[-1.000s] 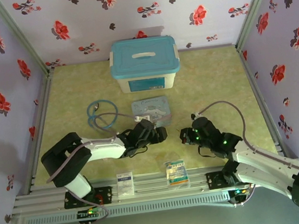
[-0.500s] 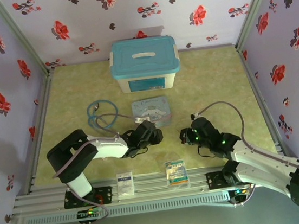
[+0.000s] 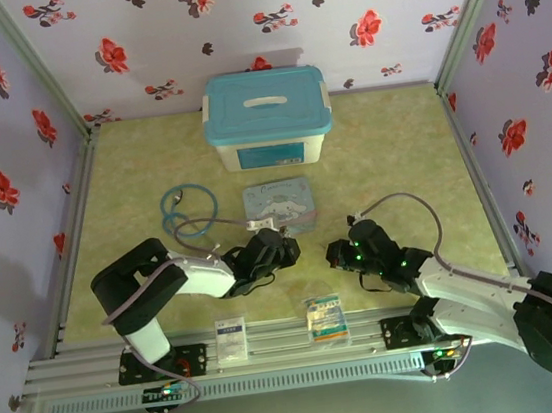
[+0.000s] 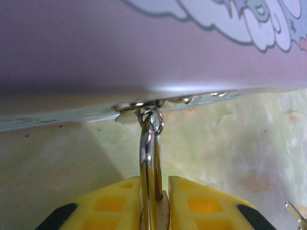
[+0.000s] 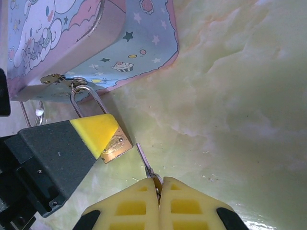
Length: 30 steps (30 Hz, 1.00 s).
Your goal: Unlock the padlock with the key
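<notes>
Left hand (image 4: 154, 190) is clamped on the padlock (image 5: 116, 146), which is hooked to the tin (image 5: 103, 45). Right hand (image 5: 159, 190) pinches the key (image 5: 144, 161) tight, tip just beside the padlock.

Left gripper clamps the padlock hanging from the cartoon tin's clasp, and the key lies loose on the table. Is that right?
No. The key is not loose: the right gripper is shut on it, blade aimed at the padlock, per the right wrist view. The left gripper does clamp the padlock on the clasp of the cartoon tin.
</notes>
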### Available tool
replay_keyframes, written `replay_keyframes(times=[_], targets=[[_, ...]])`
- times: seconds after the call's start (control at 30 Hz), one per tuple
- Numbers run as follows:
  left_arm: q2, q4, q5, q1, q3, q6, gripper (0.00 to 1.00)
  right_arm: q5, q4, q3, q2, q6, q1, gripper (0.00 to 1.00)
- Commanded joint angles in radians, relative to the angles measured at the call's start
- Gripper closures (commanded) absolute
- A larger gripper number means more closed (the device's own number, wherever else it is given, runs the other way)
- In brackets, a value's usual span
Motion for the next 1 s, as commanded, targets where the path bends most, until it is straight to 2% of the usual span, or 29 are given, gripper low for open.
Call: replay_keyframes(times=[0.0, 0.23, 0.4, 0.5, 0.67, 0.97], targets=[[0.028, 0.054, -0.013, -0.008, -0.015, -0.029, 0.79, -0.019, 0.044, -0.013, 0.008, 0.017, -0.007, 1.0], [0.018, 0.122, -0.022, -0.007, -0.031, -0.073, 0.89, -0.118, 0.165, -0.046, 0.053, 0.056, -0.014, 1.0], [0.05, 0.294, -0.03, -0.009, -0.069, -0.177, 1.0, -0.294, 0.349, -0.101, 0.139, 0.092, -0.115, 1.0], [0.076, 0.4, -0.05, -0.008, -0.1, -0.23, 1.0, -0.357, 0.404, -0.098, 0.182, 0.096, -0.139, 1.0], [0.055, 0.443, -0.093, -0.009, -0.125, -0.246, 1.0, -0.385, 0.462, -0.097, 0.225, 0.139, -0.16, 1.0], [0.076, 0.554, -0.112, -0.009, -0.141, -0.31, 1.0, -0.43, 0.764, -0.123, 0.405, 0.31, -0.173, 1.0]])
